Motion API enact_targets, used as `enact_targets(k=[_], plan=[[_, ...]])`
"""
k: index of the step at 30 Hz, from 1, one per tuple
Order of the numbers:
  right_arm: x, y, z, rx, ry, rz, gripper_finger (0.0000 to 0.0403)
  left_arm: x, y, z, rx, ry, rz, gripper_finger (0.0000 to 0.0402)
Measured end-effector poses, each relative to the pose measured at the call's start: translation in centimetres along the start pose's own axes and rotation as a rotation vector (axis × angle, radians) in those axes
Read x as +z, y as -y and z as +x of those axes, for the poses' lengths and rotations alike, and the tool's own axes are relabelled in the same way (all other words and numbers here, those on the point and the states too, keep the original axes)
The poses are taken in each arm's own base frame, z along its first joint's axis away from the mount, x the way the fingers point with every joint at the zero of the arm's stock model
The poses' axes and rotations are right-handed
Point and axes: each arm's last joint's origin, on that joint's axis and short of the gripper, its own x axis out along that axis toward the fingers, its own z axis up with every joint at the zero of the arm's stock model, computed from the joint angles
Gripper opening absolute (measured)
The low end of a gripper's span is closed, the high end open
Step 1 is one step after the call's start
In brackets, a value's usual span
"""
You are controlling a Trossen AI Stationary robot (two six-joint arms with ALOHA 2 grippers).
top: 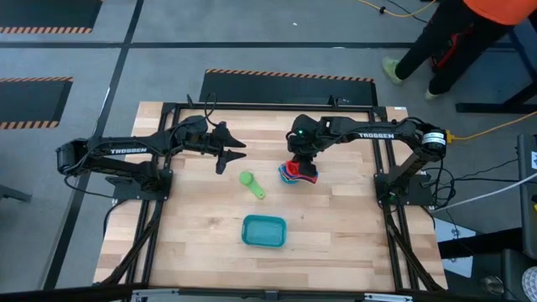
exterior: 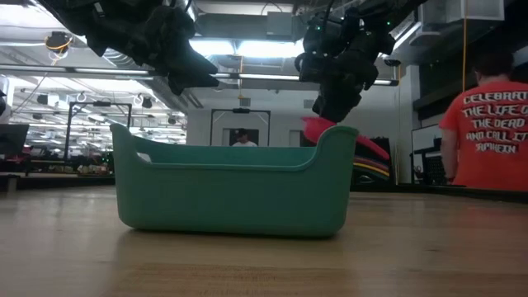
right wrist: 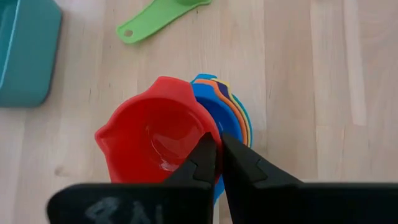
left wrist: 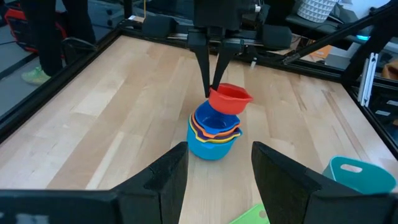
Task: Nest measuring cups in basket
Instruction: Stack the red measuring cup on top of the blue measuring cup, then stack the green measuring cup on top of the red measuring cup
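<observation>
Over the left part of the bench, the left gripper is hanging in the air above the wood. Its fingers are standing wide apart and they are holding nothing. It is pointing toward the middle of the bench, where the cups are.

A little to the right, the green cup is lying alone on the wood with its handle stretched toward the near edge. It is apart from the other cups and also apart from the basket.

The basket is sitting nearer the front edge of the bench, about in the middle, well apart from both grippers. In the high view I am seeing no cup in it.

More to the right, a stack of cups is standing on the bench, just beside the green cup's right. The light blue cup is making the outside, and orange, yellow and blue rims are showing inside it.

The right gripper is standing directly over this stack. Its fingers are almost closed, pinching the rim of the red cup, which is tilting on top of the stack.

At the far right, beyond the bench, a person in an orange shirt is standing.
</observation>
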Motion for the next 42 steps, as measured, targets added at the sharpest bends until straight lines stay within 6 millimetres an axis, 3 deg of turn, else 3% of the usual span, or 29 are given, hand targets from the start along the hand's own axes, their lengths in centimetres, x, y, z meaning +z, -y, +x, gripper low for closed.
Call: enact_targets(k=[8, 30, 42], plan=[[-0.01, 0.28, -0.02, -0.089, -0.015, -0.005, 0.003, 0.0, 0.0, 0.0, 0.0, 0.0, -0.002, 0.017], [-0.39, 0.22, 0.53, -0.062, 0.003, -0.055, 0.0039, 0.0, 0.0, 0.0, 0.0, 0.0, -0.002, 0.017], [-0.15, 0.27, 0.53, -0.068, 0.026, -0.061, 0.0119, 0.0, 0.01, 0.0, -0.001, 0.0, -0.002, 0.017]])
